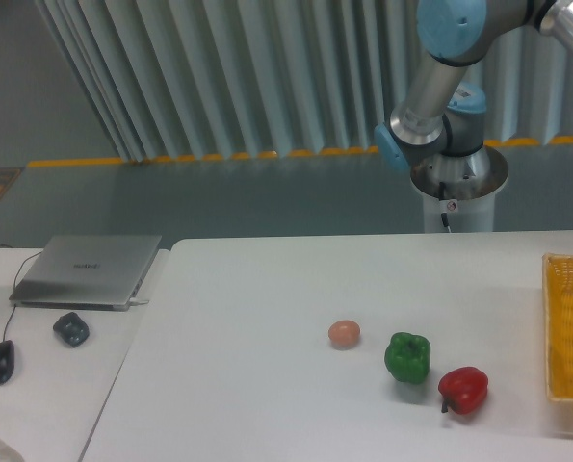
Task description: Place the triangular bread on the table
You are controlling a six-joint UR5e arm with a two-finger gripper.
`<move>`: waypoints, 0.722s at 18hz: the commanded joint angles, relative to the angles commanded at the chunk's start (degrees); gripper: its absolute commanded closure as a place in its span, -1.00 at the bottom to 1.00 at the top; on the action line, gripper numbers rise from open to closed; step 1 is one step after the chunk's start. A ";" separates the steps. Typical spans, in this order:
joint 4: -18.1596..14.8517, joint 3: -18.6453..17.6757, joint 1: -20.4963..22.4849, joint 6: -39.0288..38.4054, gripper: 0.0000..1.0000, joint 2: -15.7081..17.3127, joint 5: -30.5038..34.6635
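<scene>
The scene is lit evenly and fairly brightly from overhead, with a cool bluish cast. The white worktop (267,318) reads pale and flat, without hard glare. Shadows are soft and short: a faint grey smudge lies under the green pepper (407,357), another under the red pepper (463,390), and a slight one beneath the pinkish ball (344,334). The red pepper carries a small highlight. The whole picture is mildly soft and low in detail. The yellow basket (569,327) looks slightly washed out. The jaws lie outside the frame.
</scene>
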 joint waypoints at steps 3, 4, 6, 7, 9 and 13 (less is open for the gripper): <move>0.00 -0.53 0.00 0.09 -1.00 -0.26 0.00; 0.00 -0.53 0.00 0.17 -1.00 -0.26 0.00; 0.00 -0.35 0.00 0.79 -0.99 -0.18 0.00; -0.09 -0.09 0.09 0.70 -0.65 -0.09 0.09; -0.70 0.26 0.44 0.88 0.03 0.44 -0.09; -4.74 1.40 0.26 0.79 0.56 1.40 -0.35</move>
